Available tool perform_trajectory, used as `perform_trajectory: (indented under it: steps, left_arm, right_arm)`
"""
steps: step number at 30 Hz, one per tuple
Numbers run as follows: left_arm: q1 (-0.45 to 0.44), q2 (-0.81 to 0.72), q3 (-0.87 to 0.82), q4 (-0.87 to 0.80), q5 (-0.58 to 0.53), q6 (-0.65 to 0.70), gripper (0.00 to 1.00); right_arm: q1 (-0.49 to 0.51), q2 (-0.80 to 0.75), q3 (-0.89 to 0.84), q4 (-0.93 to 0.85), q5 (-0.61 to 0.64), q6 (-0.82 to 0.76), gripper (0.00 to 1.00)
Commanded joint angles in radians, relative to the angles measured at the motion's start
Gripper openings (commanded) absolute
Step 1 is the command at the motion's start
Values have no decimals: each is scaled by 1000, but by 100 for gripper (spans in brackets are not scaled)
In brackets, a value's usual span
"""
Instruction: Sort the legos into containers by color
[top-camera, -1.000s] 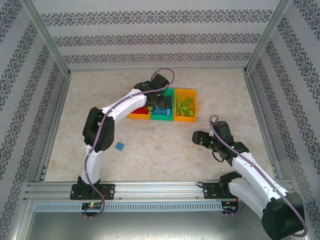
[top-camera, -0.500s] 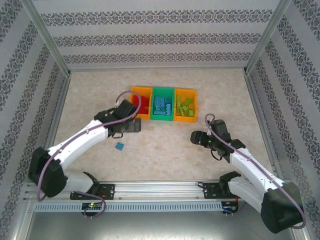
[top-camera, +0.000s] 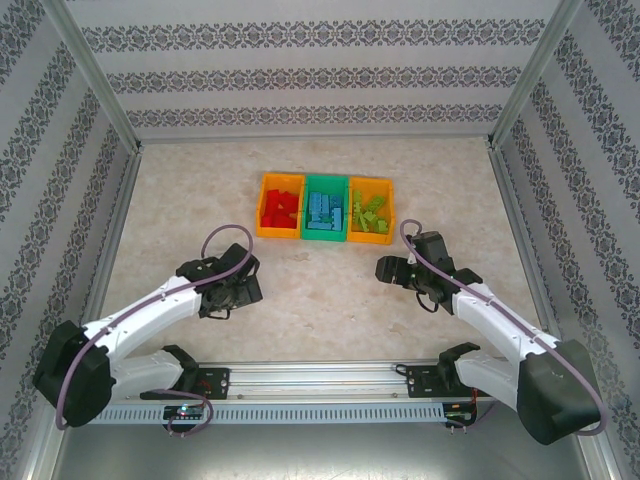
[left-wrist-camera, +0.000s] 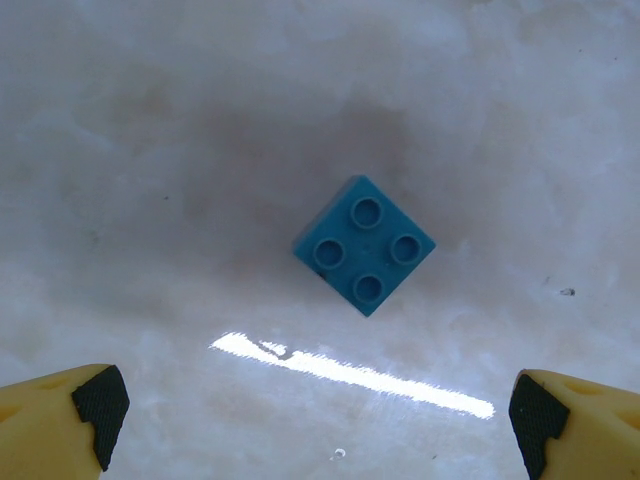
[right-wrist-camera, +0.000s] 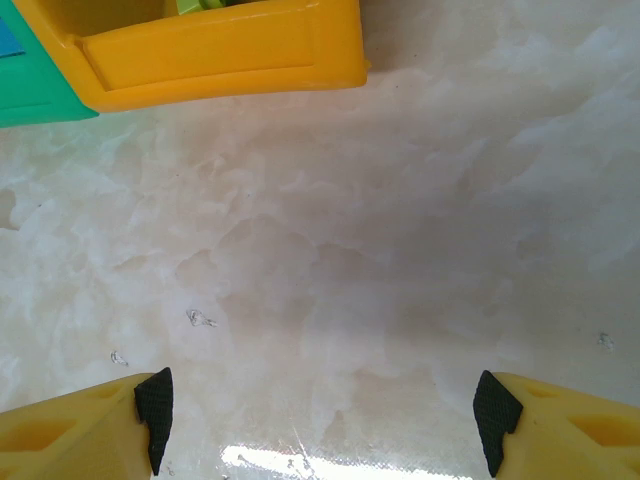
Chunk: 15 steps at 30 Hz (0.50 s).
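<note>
A single light blue lego (left-wrist-camera: 365, 245), a square four-stud brick, lies flat on the marble table. My left gripper (left-wrist-camera: 315, 420) hovers above it, open, its fingertips (left-wrist-camera: 98, 408) spread wide on either side and nothing between them. From above, the left gripper (top-camera: 243, 287) covers that brick. The containers stand in a row: an orange bin (top-camera: 266, 222) with red legos (top-camera: 282, 204), a green bin (top-camera: 322, 235) with blue legos (top-camera: 324, 212), and an orange bin (top-camera: 369, 236) with lime green legos (top-camera: 372, 212). My right gripper (top-camera: 384, 268) is open and empty, just in front of the right orange bin (right-wrist-camera: 230, 55).
The green bin's corner (right-wrist-camera: 30, 95) shows beside the orange one in the right wrist view. Metal frame posts and patterned walls enclose the table (top-camera: 320, 300) on three sides. An aluminium rail (top-camera: 320, 385) runs along the near edge.
My left arm has swung back from the bins to the near left and come down over the loose blue brick. The right gripper has edged slightly toward the bins.
</note>
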Motion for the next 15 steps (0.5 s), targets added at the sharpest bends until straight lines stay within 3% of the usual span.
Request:
perform_trajectory:
  steps: [1,15]
  left_arm:
    - [2,71,23,35,42,10,100]
    - [30,184,-25,225,160,-173,96]
  right_arm:
    - [13,6,26,21,-11,-19,82]
    - [14,14,17,29,1,-18,83]
